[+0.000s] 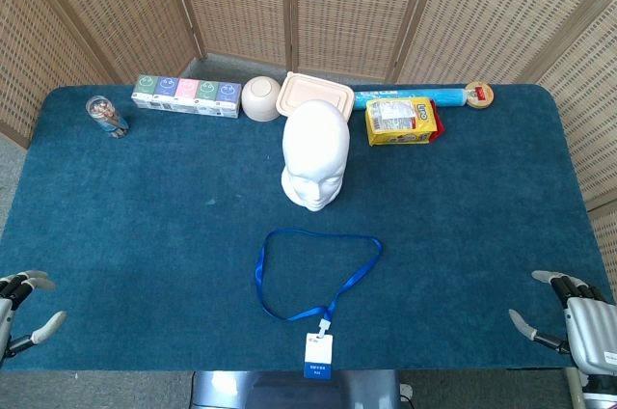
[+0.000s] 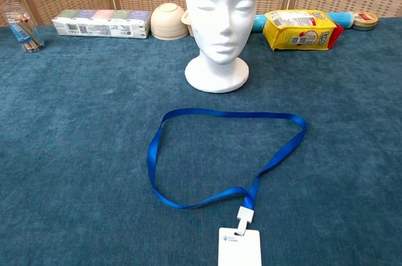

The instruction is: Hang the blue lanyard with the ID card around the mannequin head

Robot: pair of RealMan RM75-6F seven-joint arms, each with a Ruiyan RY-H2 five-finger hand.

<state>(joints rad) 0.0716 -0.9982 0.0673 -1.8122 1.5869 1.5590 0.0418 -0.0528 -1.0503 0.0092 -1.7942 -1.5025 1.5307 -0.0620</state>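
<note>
Head view shows left hand [image 1: 21, 308] and right hand [image 1: 576, 316] at the tabletop's [image 1: 125, 226] near corners. Both are empty, fingers spread. Blue lanyard [image 1: 316, 272] lies flat between them.

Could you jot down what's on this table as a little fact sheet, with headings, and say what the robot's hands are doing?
Surface: blue carpeted table
Lanyard: blue lanyard lying flat in an open loop, untouched
ID card: ID card clipped to the loop's near end, at the table edge
Mannequin head: mannequin head upright, just behind the loop, nothing around it
Left robot hand: left robot hand at the near corner, fingers apart, holding nothing
Right robot hand: right robot hand at the opposite near corner, fingers apart, holding nothing
Back row: yellow packet, bowl
</note>
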